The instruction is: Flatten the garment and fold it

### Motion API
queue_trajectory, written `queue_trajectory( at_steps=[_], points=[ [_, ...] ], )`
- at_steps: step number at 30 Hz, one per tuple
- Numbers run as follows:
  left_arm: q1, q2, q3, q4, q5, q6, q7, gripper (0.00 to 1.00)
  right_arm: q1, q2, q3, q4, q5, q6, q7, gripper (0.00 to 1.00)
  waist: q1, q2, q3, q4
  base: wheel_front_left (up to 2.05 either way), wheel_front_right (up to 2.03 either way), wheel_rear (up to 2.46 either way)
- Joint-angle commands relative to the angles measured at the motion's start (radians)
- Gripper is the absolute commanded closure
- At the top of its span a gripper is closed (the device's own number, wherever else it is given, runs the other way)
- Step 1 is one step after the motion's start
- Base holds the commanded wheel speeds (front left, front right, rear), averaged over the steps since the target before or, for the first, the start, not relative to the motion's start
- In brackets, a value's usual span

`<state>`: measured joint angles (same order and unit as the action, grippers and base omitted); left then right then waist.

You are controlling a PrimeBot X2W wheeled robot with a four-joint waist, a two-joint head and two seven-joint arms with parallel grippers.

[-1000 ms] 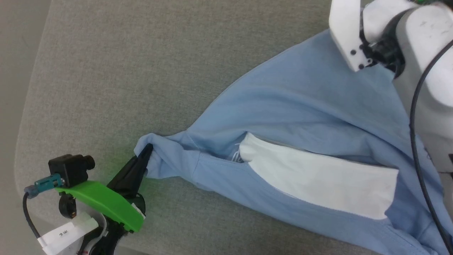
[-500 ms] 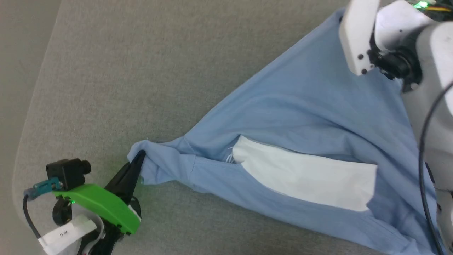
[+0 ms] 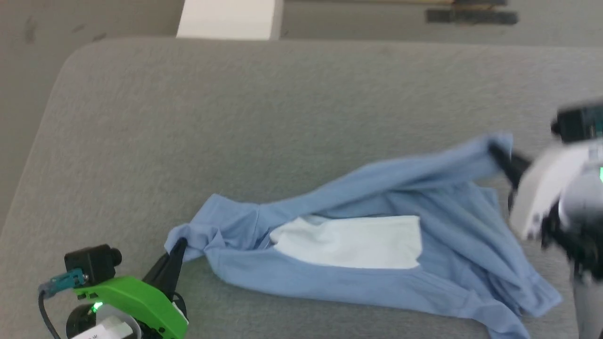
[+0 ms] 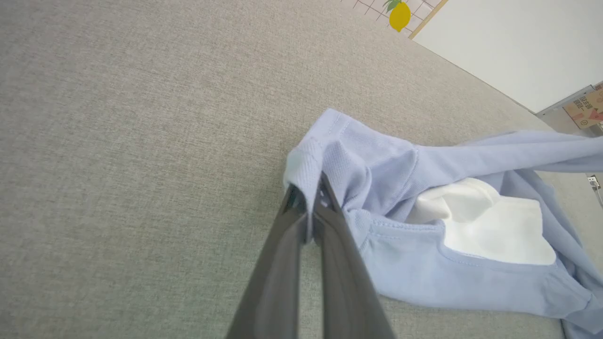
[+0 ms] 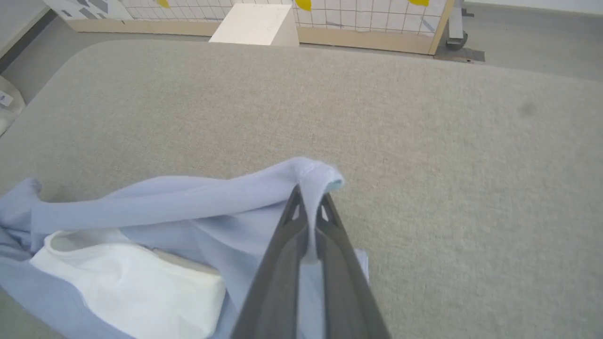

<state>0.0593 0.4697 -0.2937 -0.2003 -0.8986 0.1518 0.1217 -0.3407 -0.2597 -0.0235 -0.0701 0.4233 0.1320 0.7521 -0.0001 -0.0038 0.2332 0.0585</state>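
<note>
head view. the garment [image 3: 330, 282], a light blue shirt, lies crumpled across the lower middle and lower right of the frame on a grey fabric surface [image 3: 235, 117]. its white collar panel [image 3: 348, 242] sits near the middle of the cloth. the left gripper [image 3: 179, 245] is at lower left, above a green wrist housing [image 3: 132, 301], with its dark fingers pressed together on the bunched left end of the garment. the right gripper [image 3: 499, 155] is at the right edge, blurred, with its dark tip against the raised upper right end of the cloth. a white block [image 3: 228, 19] stands beyond the far edge of the surface at top.

left wrist view. the left gripper [image 4: 308, 193] rises from bottom centre, fingers closed and pinching a fold of ribbed blue hem. the garment [image 4: 400, 160] spreads to the right of the tips, a strip of it stretched toward the right edge. the white collar panel [image 4: 494, 230] lies at centre right. a lemon picture [image 4: 399, 14] shows at top.

right wrist view. the right gripper [image 5: 308, 202] rises from bottom centre, fingers closed on a blue fold that loops over the tips. the garment [image 5: 165, 197] trails to the lower left, with the white collar panel [image 5: 127, 282] at lower left. a grid panel [image 5: 367, 19] and the white block [image 5: 254, 23] stand along the top.
</note>
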Motion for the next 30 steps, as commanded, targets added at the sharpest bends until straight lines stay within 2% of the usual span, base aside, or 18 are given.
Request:
queue_trajectory(
  at_steps=[1, 6, 10, 14, 18, 23, 30],
  points=[
    [0.012, -0.007, -0.001, -0.001, 0.008, 0.008, -0.002, 1.0, 0.063, 0.023, -0.024, -0.024, 0.011, -0.001, -0.012, 1.0, 0.0001, 0.0038, -0.12, -0.115, 0.0, 0.0, 0.0],
    [0.031, -0.025, -0.012, 0.013, 0.003, 0.016, -0.009, 1.0, 0.285, 0.107, -0.105, -0.091, 0.038, -0.001, -0.038, 1.0, 0.0001, 0.0038, -0.149, -0.133, 0.0, 0.0, 0.0],
    [0.039, -0.037, -0.024, 0.032, -0.001, 0.015, -0.012, 1.0, 0.401, 0.159, -0.134, -0.098, 0.066, -0.001, -0.054, 1.0, 0.0001, 0.0038, -0.162, -0.132, 0.0, 0.0, 0.0],
    [0.045, -0.052, -0.027, 0.051, -0.012, 0.011, -0.02, 1.0, 0.473, 0.187, -0.144, -0.087, 0.1, -0.001, -0.072, 1.0, 0.0001, 0.0038, -0.174, -0.125, 0.0, 0.0, 0.0],
    [0.042, -0.079, -0.007, 0.065, -0.053, -0.006, -0.041, 1.0, 0.47, 0.195, -0.143, -0.094, 0.126, -0.001, -0.096, 1.0, 0.0001, 0.0038, -0.189, -0.122, 0.0, 0.0, 0.0],
    [-0.02, -0.066, 0.024, 0.071, -0.084, -0.041, -0.034, 1.0, 0.374, 0.148, -0.129, -0.122, 0.155, -0.001, -0.061, 1.0, 0.0001, 0.0038, -0.213, -0.129, 0.0, 0.0, 0.0],
    [-0.281, 0.013, 0.047, 0.056, -0.074, -0.087, 0.058, 1.0, 0.111, 0.0, -0.168, -0.134, 0.21, -0.001, 0.062, 1.0, 0.0001, 0.0038, -0.234, -0.131, 0.0, 0.0, 0.0]
  ],
)
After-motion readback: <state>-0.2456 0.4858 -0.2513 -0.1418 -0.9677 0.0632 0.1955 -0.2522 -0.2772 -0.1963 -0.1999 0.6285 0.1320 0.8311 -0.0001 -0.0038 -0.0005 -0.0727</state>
